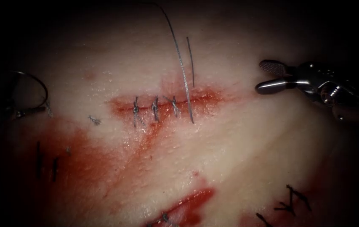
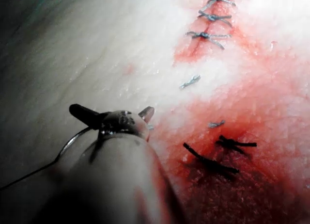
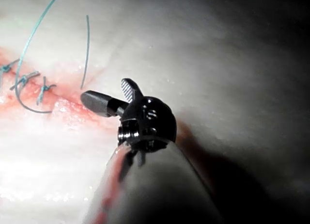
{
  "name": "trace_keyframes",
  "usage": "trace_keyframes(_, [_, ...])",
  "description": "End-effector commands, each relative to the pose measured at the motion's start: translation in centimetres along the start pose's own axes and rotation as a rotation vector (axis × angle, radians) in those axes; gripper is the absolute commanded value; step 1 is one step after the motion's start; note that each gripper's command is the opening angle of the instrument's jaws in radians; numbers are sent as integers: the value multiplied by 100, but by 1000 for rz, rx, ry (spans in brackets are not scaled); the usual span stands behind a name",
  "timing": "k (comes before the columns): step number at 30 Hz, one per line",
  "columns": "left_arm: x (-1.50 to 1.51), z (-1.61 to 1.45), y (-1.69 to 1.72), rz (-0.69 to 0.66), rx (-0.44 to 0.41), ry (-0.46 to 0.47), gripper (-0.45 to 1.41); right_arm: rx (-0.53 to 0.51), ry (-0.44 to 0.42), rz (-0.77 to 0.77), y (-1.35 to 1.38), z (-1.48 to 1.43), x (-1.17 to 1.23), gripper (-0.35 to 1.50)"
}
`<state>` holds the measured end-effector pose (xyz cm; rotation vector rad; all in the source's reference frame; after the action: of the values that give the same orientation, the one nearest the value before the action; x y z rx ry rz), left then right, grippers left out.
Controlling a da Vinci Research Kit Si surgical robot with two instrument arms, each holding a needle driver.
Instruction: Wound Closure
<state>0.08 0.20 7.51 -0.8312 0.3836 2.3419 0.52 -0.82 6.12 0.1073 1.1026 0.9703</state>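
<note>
Right tool (image 1: 263, 77) jaws wide, empty, left tool (image 1: 19, 112) open beside needle (image 1: 36, 82).

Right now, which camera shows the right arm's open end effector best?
The right wrist view: the right end effector sits close, jaws spread and empty beside the cut. The endoscope view shows it smaller, right of the cut.
</note>
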Motion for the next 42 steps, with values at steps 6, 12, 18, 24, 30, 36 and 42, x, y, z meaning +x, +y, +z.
trace_keyframes(6, [26,-2,-13,-61,4,4,140,19,18,-9,-4,19,-10,148])
trace_keyframes(12, [52,-30,-25,-106,17,15,140,41,8,-18,-10,27,-20,148])
trace_keyframes(18, [96,-57,-15,-44,31,15,140,51,0,-21,-14,30,-23,146])
trace_keyframes(24, [156,-32,29,94,27,32,126,56,4,-22,-19,33,-26,146])
trace_keyframes(30, [207,47,74,398,70,68,111,70,12,-29,-24,34,-34,146])
trace_keyframes(36, [235,110,83,657,125,84,98,74,16,-22,-26,33,-40,146])
trace_keyframes(42, [240,150,63,711,141,105,86,77,18,-14,-27,32,-43,146])
